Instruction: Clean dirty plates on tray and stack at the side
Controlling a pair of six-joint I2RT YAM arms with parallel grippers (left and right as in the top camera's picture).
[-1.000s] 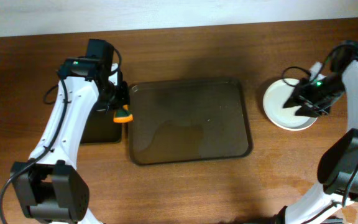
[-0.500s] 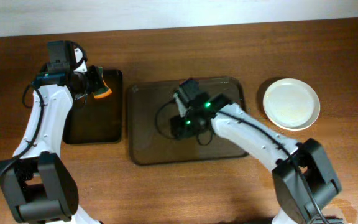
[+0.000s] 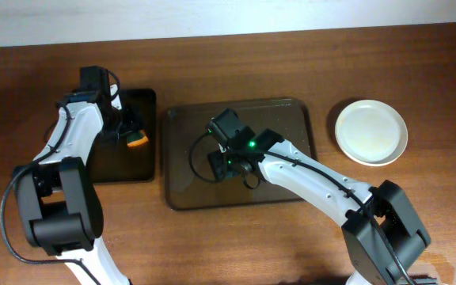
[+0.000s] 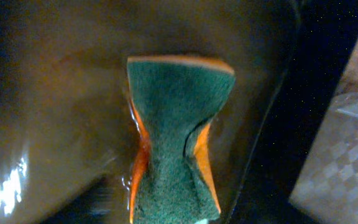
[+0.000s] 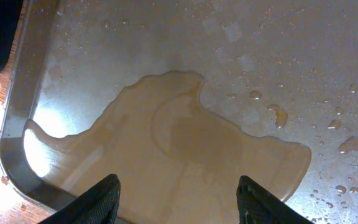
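A wet, glossy film and a brownish puddle coat the grid-textured brown tray. The sponge shows rough green scouring fibre over orange foam, and the table is matt wood grain.

White plate right of brown tray

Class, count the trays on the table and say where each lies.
2. The brown tray lies mid-table beneath the right pincer; the black tray sits beside it, on the robot's left, under the sponge. No others appear hidden.
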